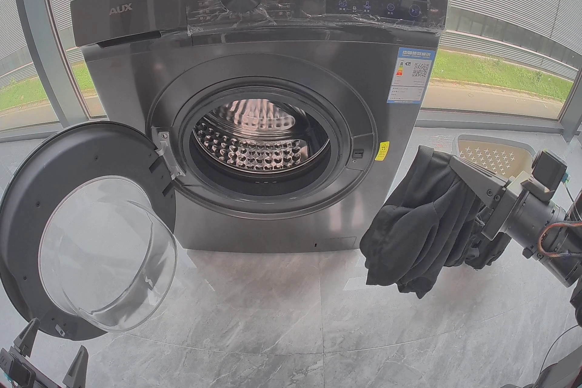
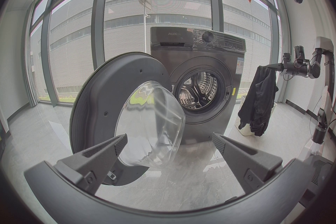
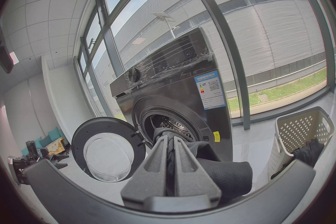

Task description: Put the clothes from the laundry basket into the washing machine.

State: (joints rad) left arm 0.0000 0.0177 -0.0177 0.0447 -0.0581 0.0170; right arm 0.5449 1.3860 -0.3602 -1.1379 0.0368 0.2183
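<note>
Garment (image 1: 418, 219) between closed right jaws

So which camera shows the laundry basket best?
The right wrist view: the laundry basket stands nearly whole, dark clothes inside. The head view catches just its rim behind the hanging black garment; the left wrist view, a sliver.

1 black fabric garment (image 1: 418, 225) hangs bunched and limp from the closed right gripper (image 1: 459, 164). It is clear of the floor, by the machine's right side and in front of the basket. The dark grey front-loading metal washing machine (image 1: 364, 74) stands upright. Its round door (image 1: 36, 207), with a clear bowl window, is swung fully open to the left, exposing the perforated steel drum (image 1: 257, 137). The cream perforated plastic laundry basket (image 1: 494, 156) stands just right of the machine, with 1 further dark cloth item (image 3: 309, 151) lying inside at its rim.
</note>
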